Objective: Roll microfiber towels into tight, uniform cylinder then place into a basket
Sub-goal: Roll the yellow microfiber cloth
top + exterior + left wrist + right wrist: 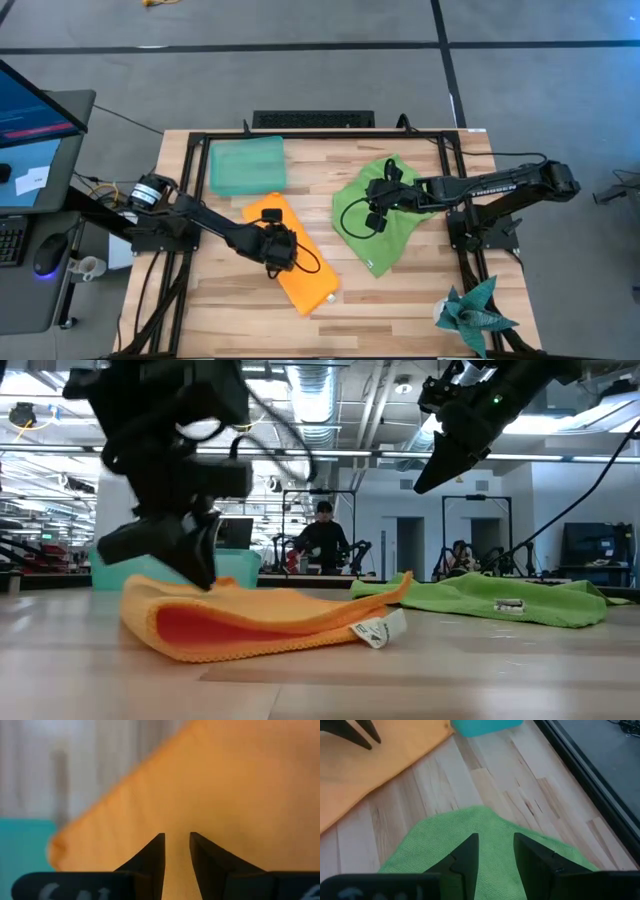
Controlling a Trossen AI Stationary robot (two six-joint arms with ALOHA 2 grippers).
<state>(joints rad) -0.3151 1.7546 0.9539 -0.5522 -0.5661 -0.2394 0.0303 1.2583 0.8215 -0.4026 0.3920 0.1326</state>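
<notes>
The left gripper (pixel 282 246) covers the middle of the orange towel (pixel 310 280), so whether its fingers (pixel 152 855) pinch cloth cannot be told. Its wrist picture is blurred. The basket (pixel 235 567) sits mostly hidden behind that arm in the low view.

Bright orange towel (pixel 300 262) is lying mid-table toward the front edge, showing a small white tag. Lime green towel (pixel 378 215) is glowing toward the right edge. Translucent teal-green basket (pixel 246 165) is sitting near the back-left corner on pale striped wooden table (pixel 400 305).
</notes>
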